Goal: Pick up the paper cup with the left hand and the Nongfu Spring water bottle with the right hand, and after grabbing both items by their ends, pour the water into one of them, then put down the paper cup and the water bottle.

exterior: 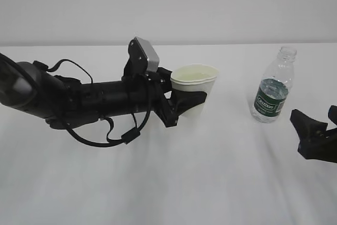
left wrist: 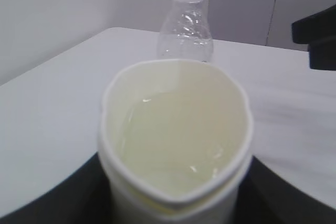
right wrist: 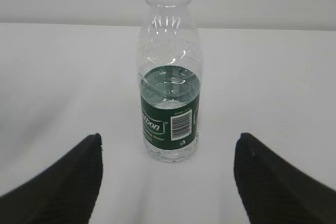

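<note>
Water's in the cup, bottle already set down!
Left claw [exterior: 181, 104] pinches the full paper cup [exterior: 194, 89] mid-worktop [exterior: 168, 183]; right claw [exterior: 315, 130] spread, free of the bottle [exterior: 273, 88] standing nearer the far edge.

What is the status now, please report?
Left gripper shut on paper cup, rim squeezed, water inside. Right gripper open, off the water bottle, which stands upright on the table. Nothing in the way.

The paper cup [exterior: 194, 94] is held mid-frame above the counter [exterior: 168, 183], water [left wrist: 176, 135] in it, the left gripper [exterior: 184, 104] around it; the bottle [exterior: 273, 89] stands well right; the right gripper [exterior: 316, 133] lies before it, lower right.
</note>
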Robot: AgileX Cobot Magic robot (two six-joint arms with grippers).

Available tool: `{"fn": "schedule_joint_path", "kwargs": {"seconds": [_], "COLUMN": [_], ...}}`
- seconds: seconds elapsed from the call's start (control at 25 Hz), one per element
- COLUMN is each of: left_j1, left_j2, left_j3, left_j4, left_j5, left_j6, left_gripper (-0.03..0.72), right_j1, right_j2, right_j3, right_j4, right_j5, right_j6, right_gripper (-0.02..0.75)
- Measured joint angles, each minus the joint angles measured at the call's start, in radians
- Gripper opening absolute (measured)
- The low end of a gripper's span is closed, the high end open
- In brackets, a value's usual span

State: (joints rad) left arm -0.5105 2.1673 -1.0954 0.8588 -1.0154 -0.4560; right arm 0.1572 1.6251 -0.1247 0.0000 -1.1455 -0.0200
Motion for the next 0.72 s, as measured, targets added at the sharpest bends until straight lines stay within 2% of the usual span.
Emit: {"fn": "schedule_joint_path", "kwargs": {"seconds": [0.28, 0.72], "left_j1": [0.082, 0.217], "left_j2": [0.0, 0.0], "left_j3": [0.0, 0.04], "left_j4": [-0.002, -0.087], "left_j5": [-0.013, -0.089], "left_j6": [0.0, 0.021], "left_gripper": [0.411, 0.411], "right_j1": [0.0, 0.0], "right_j2": [0.0, 0.0], "right_j3": [0.0, 0.0], "right_j4": [-0.018, -0.019], "right_j5": [0.0, 0.0], "right_j6": [0.012, 0.02], "right_gripper": [0.587, 0.587]}}
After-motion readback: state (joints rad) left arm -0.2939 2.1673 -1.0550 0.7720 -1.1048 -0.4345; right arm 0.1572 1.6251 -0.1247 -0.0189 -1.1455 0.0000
